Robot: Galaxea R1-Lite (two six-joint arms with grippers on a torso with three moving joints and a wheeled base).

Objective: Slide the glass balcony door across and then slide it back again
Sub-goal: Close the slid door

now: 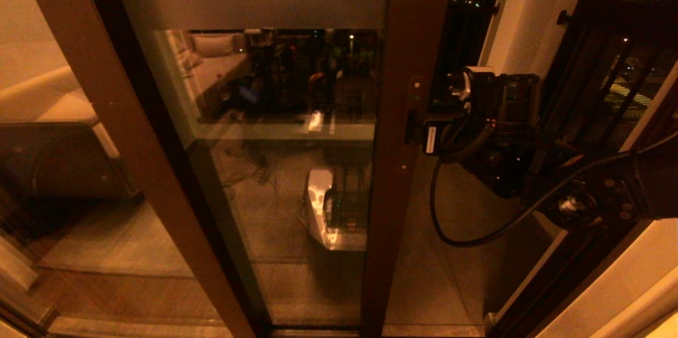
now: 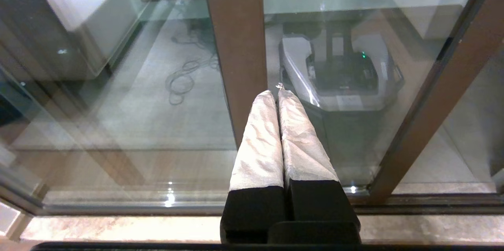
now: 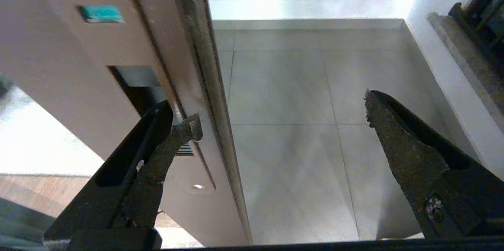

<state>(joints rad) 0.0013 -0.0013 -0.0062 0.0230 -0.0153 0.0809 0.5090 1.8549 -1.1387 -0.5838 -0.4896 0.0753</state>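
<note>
Glass balcony door (image 1: 275, 131) stands left of a gap onto the tiled balcony floor (image 3: 299, 133). Right gripper (image 3: 279, 125) is spread wide at its right stile, 1 finger (image 3: 169, 141) hooked in the slot handle (image 3: 138, 89). Left gripper (image 2: 278, 93) hangs closed and empty near the glass.

Home interior at night: tall brown-framed glass balcony door (image 1: 275, 131), beige sofa (image 1: 214, 62) reflected, grey-tiled balcony floor (image 3: 315, 125).

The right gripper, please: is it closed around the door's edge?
No, the right gripper is open, one finger in the glass balcony door's handle slot.
</note>
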